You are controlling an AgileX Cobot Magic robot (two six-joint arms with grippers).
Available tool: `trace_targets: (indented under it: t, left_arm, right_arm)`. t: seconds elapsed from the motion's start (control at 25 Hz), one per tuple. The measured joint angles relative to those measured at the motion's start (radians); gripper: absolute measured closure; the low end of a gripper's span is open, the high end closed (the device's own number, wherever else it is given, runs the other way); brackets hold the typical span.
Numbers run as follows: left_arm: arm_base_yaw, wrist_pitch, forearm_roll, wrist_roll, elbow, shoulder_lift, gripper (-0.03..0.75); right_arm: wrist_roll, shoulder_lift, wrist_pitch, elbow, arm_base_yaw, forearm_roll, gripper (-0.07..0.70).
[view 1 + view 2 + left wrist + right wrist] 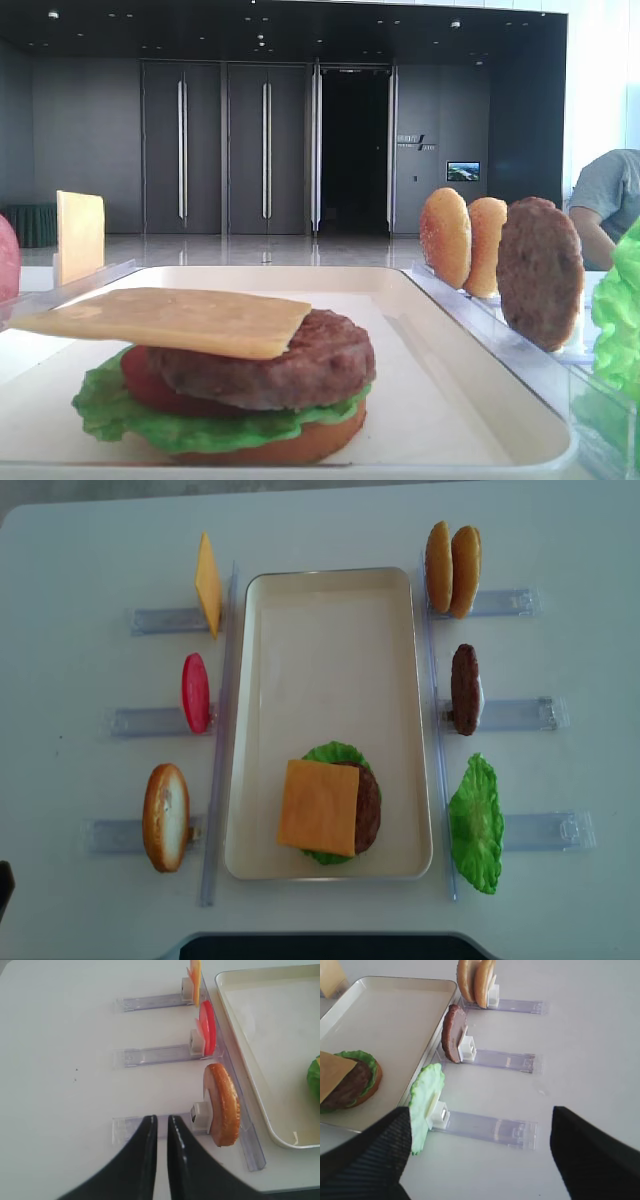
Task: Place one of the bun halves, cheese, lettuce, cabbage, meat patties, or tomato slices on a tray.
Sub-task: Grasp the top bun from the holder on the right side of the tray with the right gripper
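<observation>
The cream tray [330,660] lies mid-table and carries a stack near its front end: a cheese slice [317,807] on a meat patty [300,365], over tomato, lettuce [200,428] and a bun half. My left gripper [161,1117] is shut with nothing in it. It hovers over the clear rack just left of an upright bun half [222,1105]. My right gripper [481,1110] stands wide open and empty over the rack that holds a lettuce leaf [427,1097], its left finger close beside the leaf.
On the left racks stand a tomato slice [207,1027] and a cheese slice [195,975]. The right racks hold a patty [454,1032] and two bun halves [476,980]. Clear rails run along both long sides of the tray. A person sits at the far right [610,195].
</observation>
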Motion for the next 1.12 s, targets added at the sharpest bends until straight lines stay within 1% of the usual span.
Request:
trace_targets:
  t: [0.04,0.16,0.24,0.32,0.68,0.76,1.0,1.04,1.12]
  left_arm:
    - [0.000,0.000,0.000,0.000,0.000,0.000,0.204]
    - [0.000,0.000,0.000,0.000,0.000,0.000,0.204]
    - [0.000,0.000,-0.001,0.000,0.000,0.000,0.267]
    - [0.000,0.000,-0.001,0.000,0.000,0.000,0.365]
    - [0.000,0.000,-0.001,0.000,0.000,0.000,0.680]
    - [0.000,0.000,-0.001,0.000,0.000,0.000,0.701]
    - [0.000,0.000,-0.001,0.000,0.000,0.000,0.701]
    - [0.000,0.000,-0.001,0.000,0.000,0.000,0.715]
    - [0.000,0.000,-0.001,0.000,0.000,0.000,0.715]
  right_arm:
    - [0.000,0.000,0.000,0.000,0.000,0.000,0.090]
    - [0.000,0.000,0.000,0.000,0.000,0.000,0.090]
    - [0.000,0.000,0.000,0.000,0.000,0.000,0.090]
    - [0.000,0.000,0.000,0.000,0.000,0.000,0.090]
    - [0.000,0.000,0.000,0.000,0.000,0.000,0.090]
    - [0.000,0.000,0.000,0.000,0.000,0.000,0.090]
    - [0.000,0.000,0.000,0.000,0.000,0.000,0.090]
    - [0.000,0.000,0.000,0.000,0.000,0.000,0.090]
    - [0.000,0.000,0.000,0.000,0.000,0.000,0.090]
